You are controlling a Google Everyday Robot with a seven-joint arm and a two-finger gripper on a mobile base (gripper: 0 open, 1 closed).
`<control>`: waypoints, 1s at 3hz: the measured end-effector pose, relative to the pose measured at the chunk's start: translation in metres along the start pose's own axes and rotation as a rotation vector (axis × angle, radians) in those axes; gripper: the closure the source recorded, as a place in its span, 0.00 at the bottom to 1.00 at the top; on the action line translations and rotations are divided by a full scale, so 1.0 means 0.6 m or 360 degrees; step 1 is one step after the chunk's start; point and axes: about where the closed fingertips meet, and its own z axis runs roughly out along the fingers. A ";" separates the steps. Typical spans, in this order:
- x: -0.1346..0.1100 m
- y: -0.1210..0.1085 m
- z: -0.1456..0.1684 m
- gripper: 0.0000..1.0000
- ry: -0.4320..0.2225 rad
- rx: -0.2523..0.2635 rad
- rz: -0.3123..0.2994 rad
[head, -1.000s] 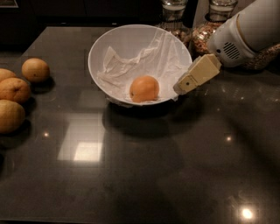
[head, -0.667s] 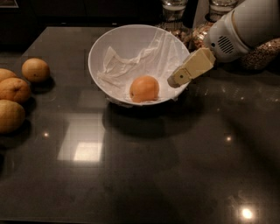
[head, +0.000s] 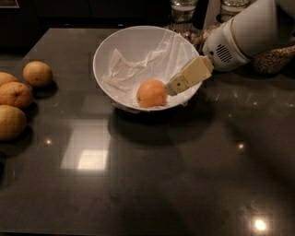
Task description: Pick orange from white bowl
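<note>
In the white bowl, low on its near-right wall, the orange rests against the crumpled white paper lining. The bowl stands on the dark, glossy counter, toward the back and near the middle.

From the upper right, the robot's white arm reaches down over the bowl's right rim. Its cream-coloured gripper slants down and to the left into the bowl. The tip sits just beside the orange's right side, at about the height of the fruit's upper half. It is so close that I cannot tell whether it touches. The orange lies to the left of the tip and is not enclosed by it. From this angle the gripper shows as a single slab, so whether it is spread or closed cannot be told.

At the counter's left edge lie four paler citrus fruits, well apart from the bowl: one rounder fruit farthest back, a duller orange one in front of it, a yellowish one nearest, and a fourth cut off by the picture's edge. Behind the bowl stand two glass jars, partly hidden by the arm, and something grainy and brown shows under the arm at the right.
</note>
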 end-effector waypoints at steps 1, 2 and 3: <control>-0.041 0.092 0.057 0.00 -0.0090 -0.0066 -0.0033; -0.042 0.094 0.058 0.00 -0.0092 -0.0067 -0.0034; -0.039 0.096 0.067 0.00 -0.0106 -0.0089 -0.0001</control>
